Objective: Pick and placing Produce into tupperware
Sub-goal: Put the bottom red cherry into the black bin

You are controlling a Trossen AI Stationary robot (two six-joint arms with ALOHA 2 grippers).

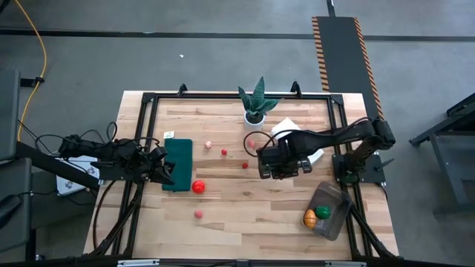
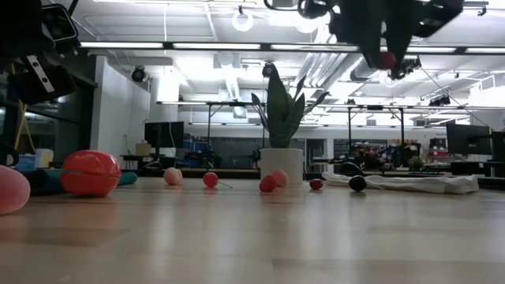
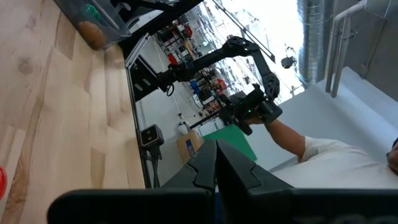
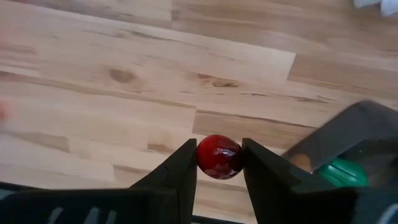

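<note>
The right tool (image 4: 219,163) is clamped on a small dark red fruit (image 4: 219,156), one finger pressing each side, and hangs above the bare wood of the table (image 1: 245,215) near its middle; in the low view the fruit shows high up between the fingers, clear of the surface; the clear tupperware (image 1: 329,210) sits near the table's right front corner, apart from this tool, with an orange piece (image 1: 309,218) and a green piece (image 1: 323,212) already inside; the left tool (image 1: 162,167) is closed with nothing in it, resting at the table's left side over the edge of the dark green mat (image 1: 178,165); just beside the mat lies a larger red fruit (image 1: 198,187); a pink fruit (image 1: 199,214) lies nearer the front edge; several small red and pink pieces are scattered across the middle between the mat and the right arm; a spiky green plant (image 1: 256,100) in a white pot stands at the back, and a white cloth (image 1: 288,130) lies beside it, partly under the right arm
</note>
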